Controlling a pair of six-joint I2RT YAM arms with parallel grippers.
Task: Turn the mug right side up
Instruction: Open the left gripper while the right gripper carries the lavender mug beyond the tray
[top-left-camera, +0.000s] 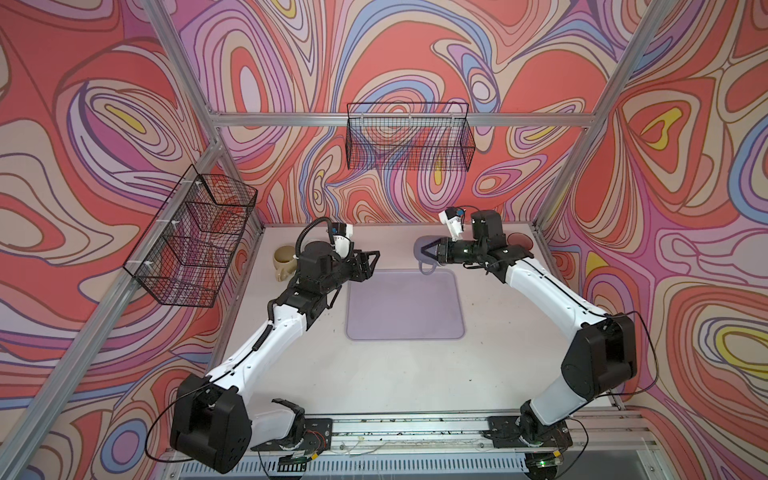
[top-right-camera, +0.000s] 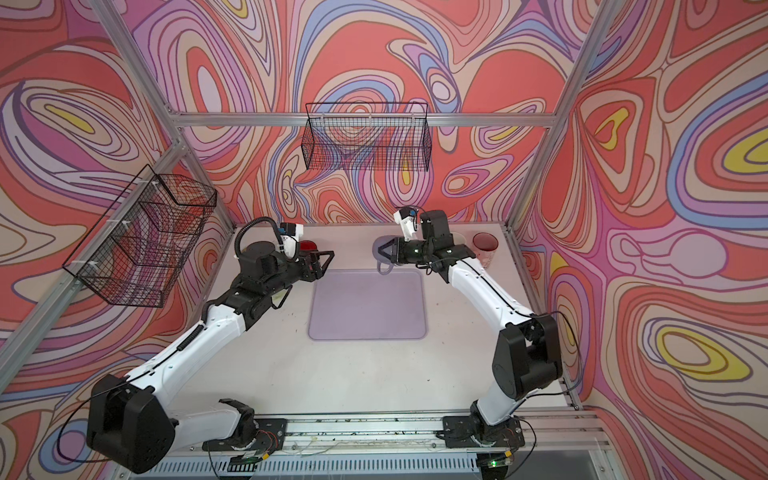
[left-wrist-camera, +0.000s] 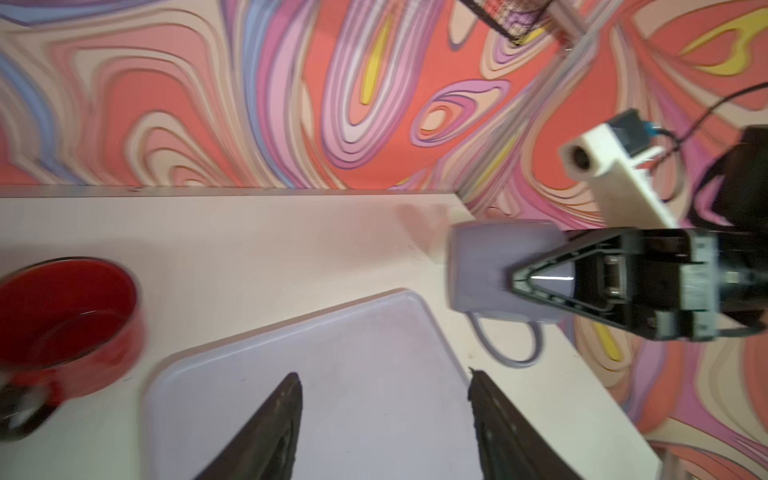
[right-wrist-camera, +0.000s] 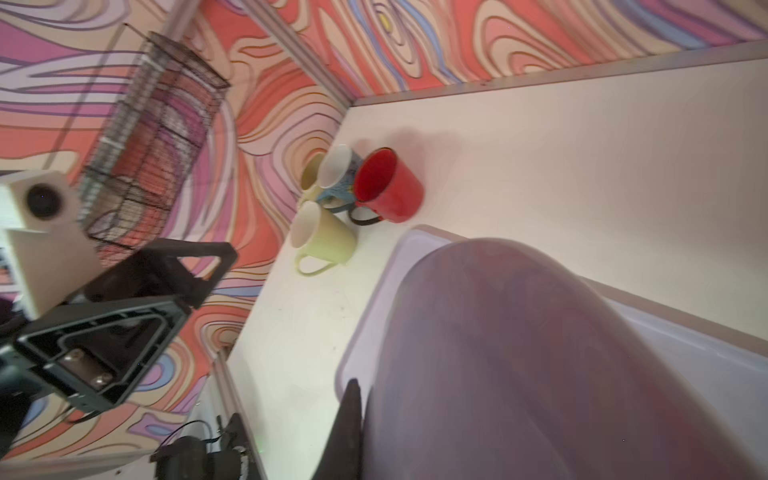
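One mug (top-left-camera: 419, 242): lavender, tipped sideways, handle hanging down, at 1 o'clock of the tray (top-left-camera: 405, 305).
Right gripper (top-left-camera: 428, 252): clamped on the mug's rim.
Left gripper (top-left-camera: 371, 264): fingers spread, empty, at 10 o'clock of the tray.

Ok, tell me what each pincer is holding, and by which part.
The right pincer is shut on the lavender mug, gripping its body wall; the handle hangs free. The left pincer is open and holds nothing.
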